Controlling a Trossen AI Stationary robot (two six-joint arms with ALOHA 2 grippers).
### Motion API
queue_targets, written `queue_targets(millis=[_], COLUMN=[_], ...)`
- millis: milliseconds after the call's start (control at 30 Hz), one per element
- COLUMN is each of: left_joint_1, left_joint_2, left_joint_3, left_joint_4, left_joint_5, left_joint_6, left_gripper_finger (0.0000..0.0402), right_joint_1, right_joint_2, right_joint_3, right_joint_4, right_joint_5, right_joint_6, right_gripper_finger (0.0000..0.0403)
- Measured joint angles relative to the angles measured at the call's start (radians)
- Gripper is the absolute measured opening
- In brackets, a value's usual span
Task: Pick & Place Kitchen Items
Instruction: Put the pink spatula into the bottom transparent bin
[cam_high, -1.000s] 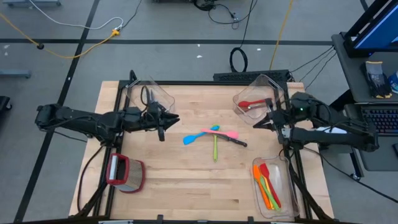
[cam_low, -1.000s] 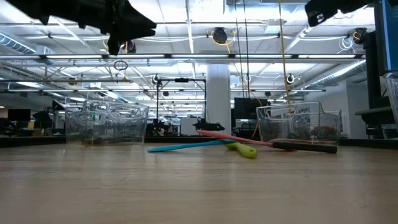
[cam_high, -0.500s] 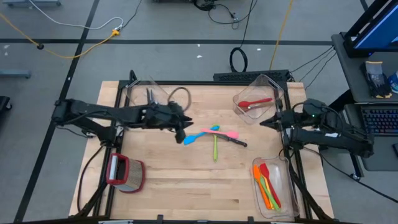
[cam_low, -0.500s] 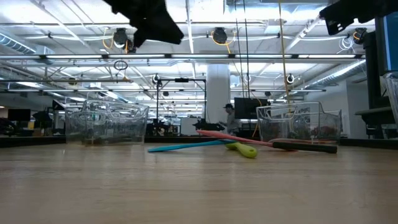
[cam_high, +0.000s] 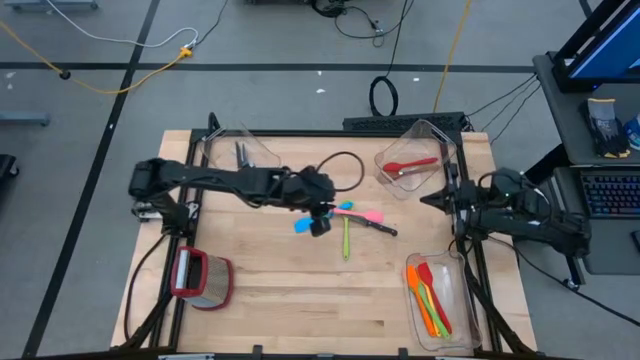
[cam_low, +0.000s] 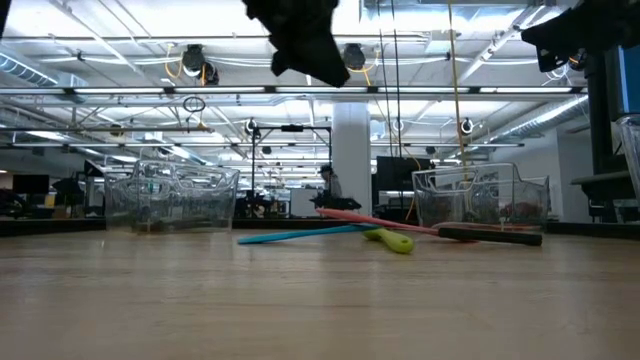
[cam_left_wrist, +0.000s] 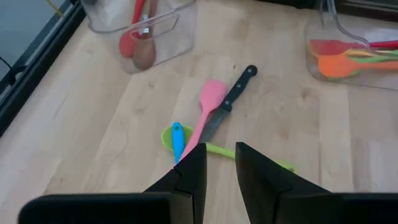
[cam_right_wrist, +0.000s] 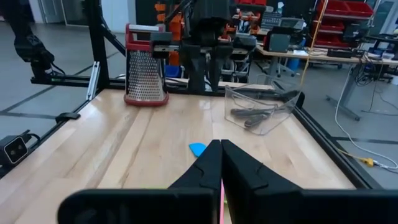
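You are partway through sorting: your left gripper (cam_high: 318, 224) hangs above the middle of the table with its fingers parted a little and nothing between them, and four utensils lie loose on the wood just beneath and ahead of it. Directly under the fingertips is the blue spatula (cam_left_wrist: 177, 140); just beyond it lies the pink spatula (cam_left_wrist: 207, 106), with the black-handled knife (cam_left_wrist: 231, 102) touching it alongside, and the green spoon (cam_high: 346, 236) crossing under them. Already put away, well ahead of the left gripper toward the right arm's side, are a red spoon (cam_high: 409, 163) in the clear bin (cam_high: 436, 136) at the table's far edge and a bunch of red, orange and green utensils (cam_high: 428, 297) in the near-edge bin (cam_high: 458, 332). Back behind the left gripper, another bin (cam_high: 262, 148) holds dark-handled knives (cam_high: 241, 154). Your right gripper (cam_high: 427, 200) waits clenched and empty beside the red spoon's bin. By my reckoning four picks remain, the blue spatula likely first.
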Motion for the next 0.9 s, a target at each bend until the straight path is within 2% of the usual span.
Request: queue_targets(millis=[267,400,900], left_joint_1=[0.019,0.036,0.056], left_joint_2=[0.127,0.165,0.308], left_joint_3=[0.115,0.117,0.117], left_joint_4=[-0.051,-0.061,-0.09], left_joint_5=[0.004,0.059,0.108], left_joint_6=[0.047,0.039,0.054], left_gripper_finger=[0.0088,0.0088,0.0088], right_joint_1=[0.0,0.0,0.0], right_joint_2=[-0.062,-0.085,-0.095], right_joint_3=[-0.029,-0.051,-0.106], right_joint_4=[0.002,0.0,0.048], right_joint_5=[-0.003,-0.003,-0.004], right_joint_6=[0.004,0.006,0.028], right_gripper_finger=[0.0,0.0,0.0])
